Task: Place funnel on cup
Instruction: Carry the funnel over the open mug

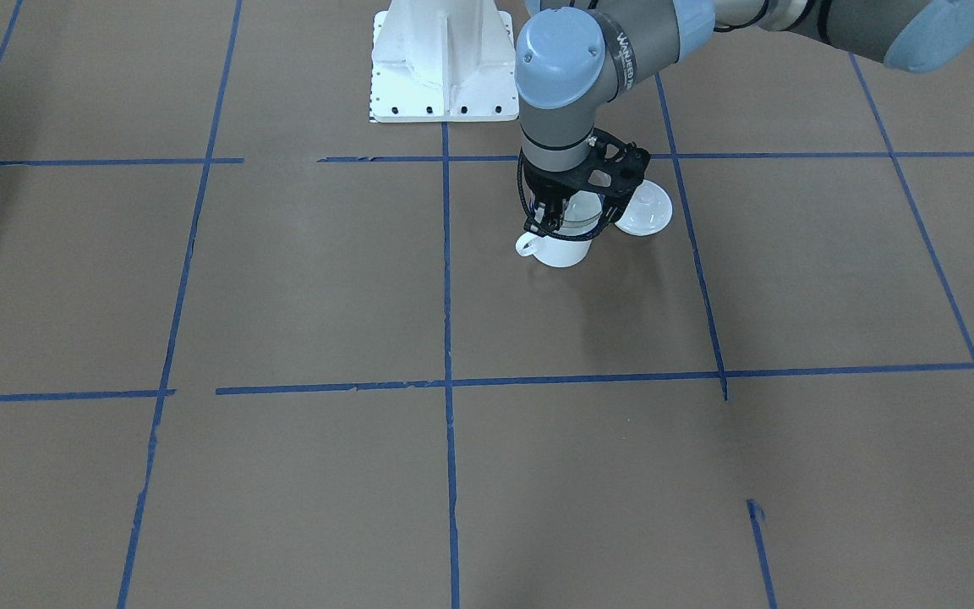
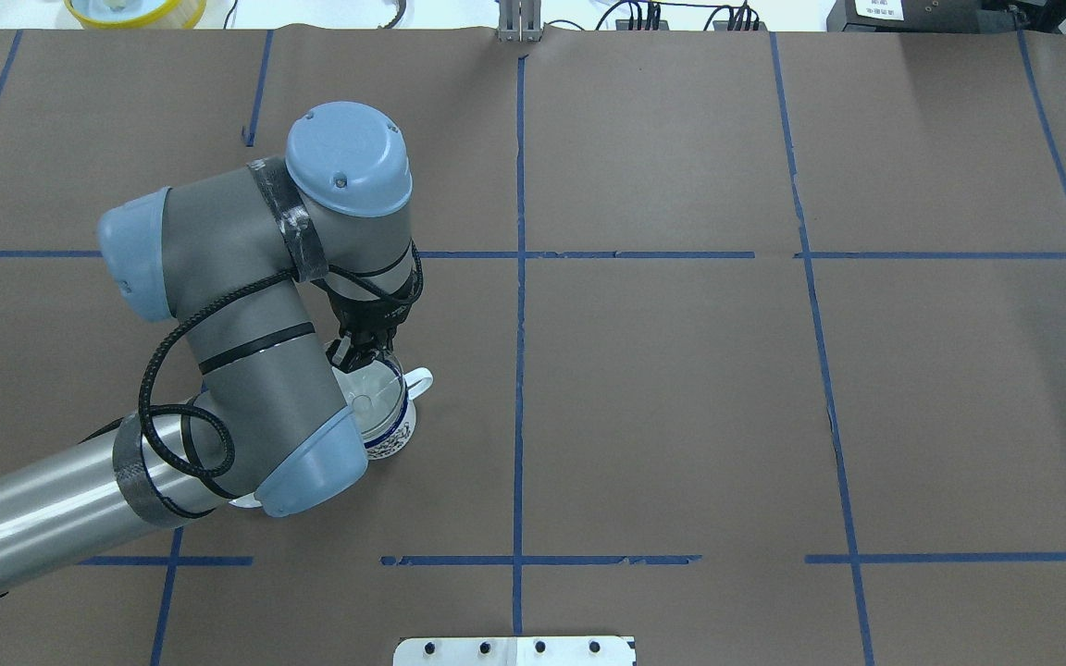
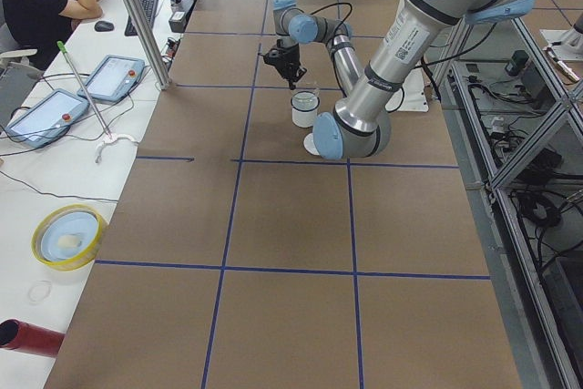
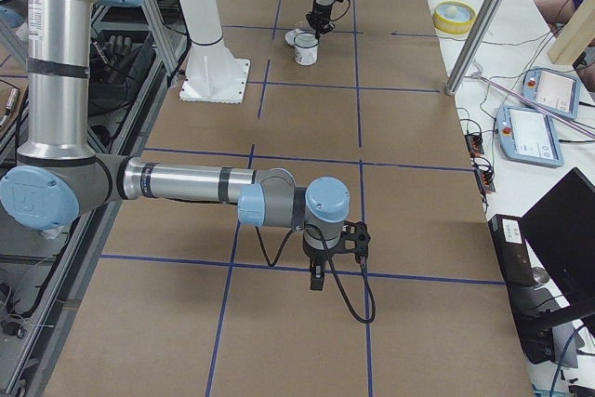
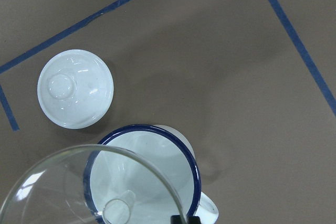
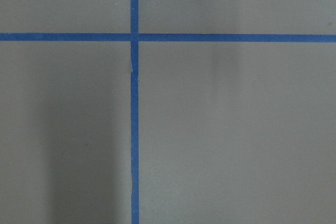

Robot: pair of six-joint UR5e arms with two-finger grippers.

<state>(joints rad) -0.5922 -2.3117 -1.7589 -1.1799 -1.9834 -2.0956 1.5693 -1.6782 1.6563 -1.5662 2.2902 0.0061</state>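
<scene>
Funnel [image 5: 79, 187] upright, spout down inside cup [image 5: 169, 150].

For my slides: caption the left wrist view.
Clear funnel poised over the blue-rimmed cup, white lid lying beside it.

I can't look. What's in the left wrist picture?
A clear funnel is over a white mug with a dark blue rim, spout inside its opening. A round white knobbed lid lies beside it on a brown table with blue tape lines.
</scene>
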